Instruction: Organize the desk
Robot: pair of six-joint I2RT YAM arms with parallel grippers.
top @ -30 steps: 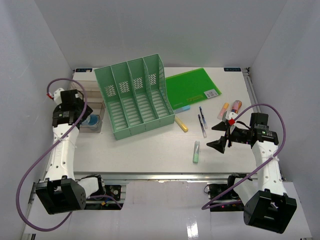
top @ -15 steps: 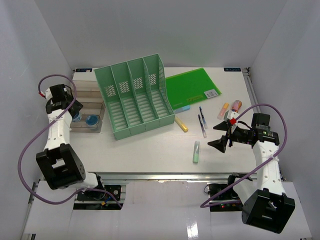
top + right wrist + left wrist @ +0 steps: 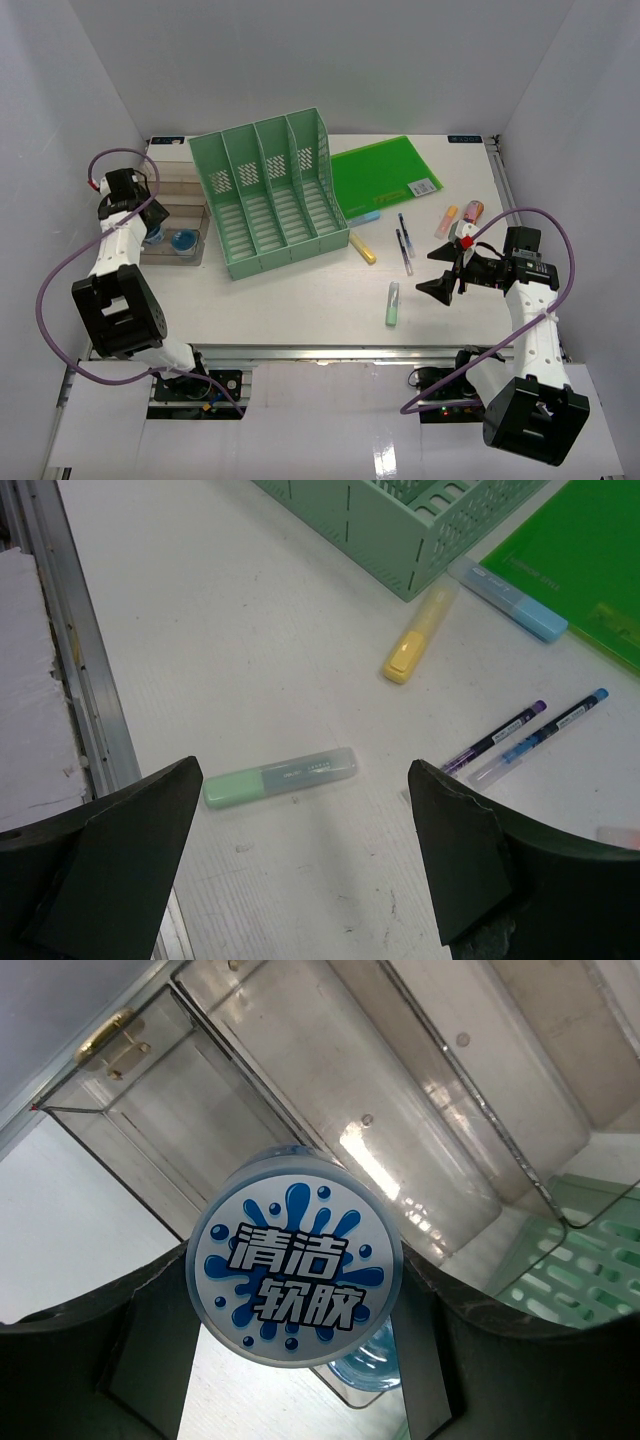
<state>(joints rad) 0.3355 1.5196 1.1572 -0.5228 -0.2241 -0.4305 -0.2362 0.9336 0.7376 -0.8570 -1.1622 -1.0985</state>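
The left gripper [image 3: 295,1298], clamped on the blue tub [image 3: 295,1260], has been swung round over the clear tray [image 3: 160,1130] for dropping it in.

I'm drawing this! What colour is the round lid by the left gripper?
White with blue splashes; the lid shows best in left wrist view.

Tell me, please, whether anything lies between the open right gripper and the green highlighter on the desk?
Nothing visible does. The right gripper hangs open just to the right of the green highlighter, which lies alone on the bare desk. The yellow highlighter and the two pens lie farther back, out of the path.
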